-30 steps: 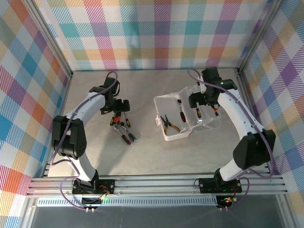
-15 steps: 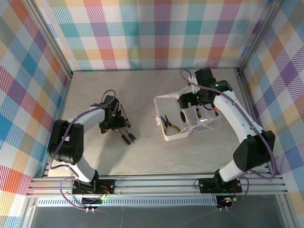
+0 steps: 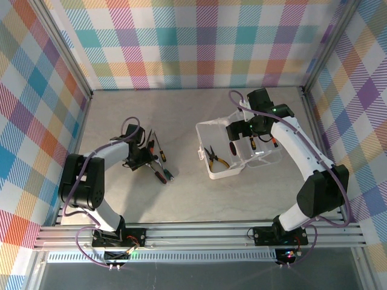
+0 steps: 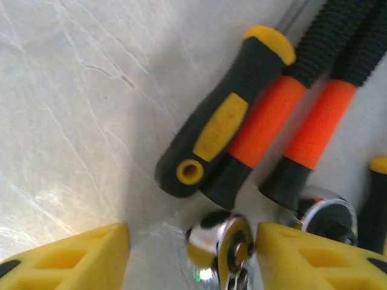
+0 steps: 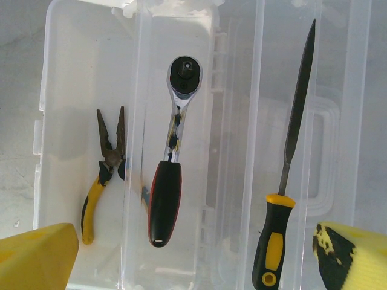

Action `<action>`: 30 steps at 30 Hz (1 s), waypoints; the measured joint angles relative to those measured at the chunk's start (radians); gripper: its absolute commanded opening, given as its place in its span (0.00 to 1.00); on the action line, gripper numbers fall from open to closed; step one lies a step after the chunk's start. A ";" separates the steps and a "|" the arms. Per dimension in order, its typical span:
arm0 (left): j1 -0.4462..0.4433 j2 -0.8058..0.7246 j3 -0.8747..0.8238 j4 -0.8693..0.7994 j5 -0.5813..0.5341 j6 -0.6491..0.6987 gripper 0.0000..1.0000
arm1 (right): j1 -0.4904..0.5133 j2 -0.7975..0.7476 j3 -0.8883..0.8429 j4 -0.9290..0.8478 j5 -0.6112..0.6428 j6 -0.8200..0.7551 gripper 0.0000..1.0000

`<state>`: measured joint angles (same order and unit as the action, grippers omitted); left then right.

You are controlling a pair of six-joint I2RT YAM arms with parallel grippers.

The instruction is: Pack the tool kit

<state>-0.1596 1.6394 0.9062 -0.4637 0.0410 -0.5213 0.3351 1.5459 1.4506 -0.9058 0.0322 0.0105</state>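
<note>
The translucent case (image 3: 208,169) lies open right of centre. Inside it are the yellow-handled pliers (image 5: 101,175), a chrome ratchet (image 5: 173,145) with a black-and-red handle, and a file (image 5: 284,181) with a black-and-yellow handle. My right gripper (image 5: 193,260) hovers open above the case (image 5: 60,90), holding nothing. The loose tools (image 3: 158,163) lie on the table at the left. My left gripper (image 4: 193,260) is low over them. A chrome socket head (image 4: 221,248) sits between its jaws, against the right pad (image 4: 314,257) and apart from the left pad (image 4: 72,257).
A black-and-yellow handle (image 4: 221,124) and two orange-and-black handles (image 4: 266,130) lie just beyond the left gripper's fingertips, and a second chrome head (image 4: 320,211) lies at the right. Plaid walls close in the table on three sides. Bare tabletop (image 3: 199,199) runs in front of the case.
My left gripper has dropped from the back of the tool pile down onto it, and its jaws have narrowed around the chrome head. My right gripper has shifted slightly left over the case and stays open.
</note>
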 measured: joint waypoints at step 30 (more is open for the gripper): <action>-0.028 -0.127 0.173 -0.166 0.052 0.123 0.00 | 0.008 -0.024 -0.003 0.000 -0.053 0.000 0.99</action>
<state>-0.1879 1.5120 1.0794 -0.6296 0.0929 -0.3981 0.3431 1.5215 1.4471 -0.9058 -0.0208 0.0101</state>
